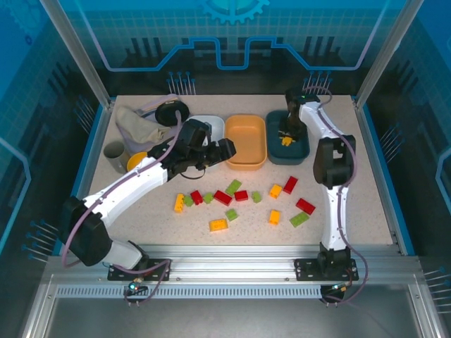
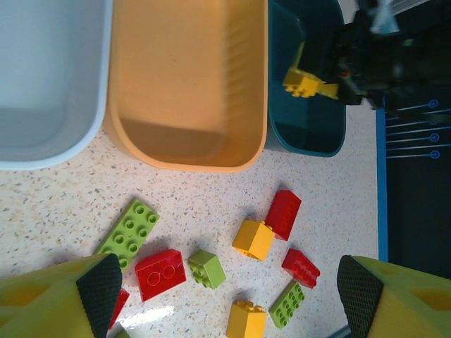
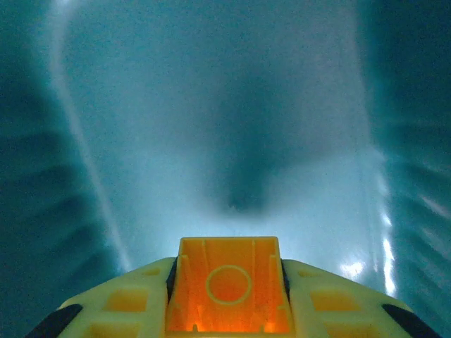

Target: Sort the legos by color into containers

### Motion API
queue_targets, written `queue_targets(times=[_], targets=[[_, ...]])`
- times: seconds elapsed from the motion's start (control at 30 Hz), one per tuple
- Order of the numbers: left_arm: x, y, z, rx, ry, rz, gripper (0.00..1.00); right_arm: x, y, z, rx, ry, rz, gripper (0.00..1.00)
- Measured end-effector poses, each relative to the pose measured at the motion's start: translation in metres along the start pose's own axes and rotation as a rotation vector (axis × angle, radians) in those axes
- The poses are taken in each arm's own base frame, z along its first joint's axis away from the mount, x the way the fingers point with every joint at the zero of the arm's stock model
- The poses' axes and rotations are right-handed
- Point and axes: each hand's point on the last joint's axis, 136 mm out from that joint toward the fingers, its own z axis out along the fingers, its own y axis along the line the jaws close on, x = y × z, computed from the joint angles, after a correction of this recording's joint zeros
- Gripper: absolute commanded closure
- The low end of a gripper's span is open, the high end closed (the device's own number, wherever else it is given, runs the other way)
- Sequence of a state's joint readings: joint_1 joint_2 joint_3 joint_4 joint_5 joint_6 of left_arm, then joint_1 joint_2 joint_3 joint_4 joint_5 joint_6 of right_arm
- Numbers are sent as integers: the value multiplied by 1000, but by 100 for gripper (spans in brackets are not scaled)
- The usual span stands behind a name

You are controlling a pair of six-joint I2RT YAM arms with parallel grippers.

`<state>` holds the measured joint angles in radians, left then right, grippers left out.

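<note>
My right gripper (image 1: pixel 287 139) hangs inside the dark teal tray (image 1: pixel 304 151), shut on a yellow-orange lego (image 3: pixel 227 285) whose hollow underside faces the wrist camera above the tray floor (image 3: pixel 232 127). My left gripper (image 1: pixel 215 151) is open and holds nothing, above the table in front of the white tray (image 1: pixel 213 124) and orange tray (image 1: pixel 246 118). Below its fingers (image 2: pixel 99 289) lie loose legos: a long green one (image 2: pixel 130 232), a red one (image 2: pixel 160 273), a small green one (image 2: pixel 206 268), a yellow one (image 2: pixel 254 239) and others. Several more are scattered across the table's middle (image 1: pixel 232 201).
A grey cup (image 1: pixel 114 152), a small yellow bowl (image 1: pixel 136 160), a crumpled cloth (image 1: pixel 137 125) and a black round object (image 1: pixel 171 111) sit at the back left. The orange tray (image 2: pixel 187 84) looks empty inside. Blue rails border the table sides.
</note>
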<state>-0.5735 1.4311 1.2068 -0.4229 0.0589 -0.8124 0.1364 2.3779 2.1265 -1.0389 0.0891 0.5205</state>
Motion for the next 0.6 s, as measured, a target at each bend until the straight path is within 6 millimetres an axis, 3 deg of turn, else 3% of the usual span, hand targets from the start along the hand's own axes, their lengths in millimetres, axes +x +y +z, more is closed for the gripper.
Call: queue_targets(times=[0.13, 0.3, 0.37, 0.47, 0.6], targets=[[4, 10, -18, -24, -20, -16, 16, 4, 1, 26, 17, 68, 6, 40], [16, 44, -36, -123, -27, -96, 17, 3, 3, 10, 6, 53, 2, 34], [26, 67, -37, -188, -14, -150, 18, 4, 5, -10, -3, 20, -4, 34], [44, 102, -34, -289, 22, -246, 20, 13, 12, -58, -42, -69, -30, 34], [68, 136, -27, -386, 67, -374, 20, 54, 42, -138, -165, -228, -142, 30]])
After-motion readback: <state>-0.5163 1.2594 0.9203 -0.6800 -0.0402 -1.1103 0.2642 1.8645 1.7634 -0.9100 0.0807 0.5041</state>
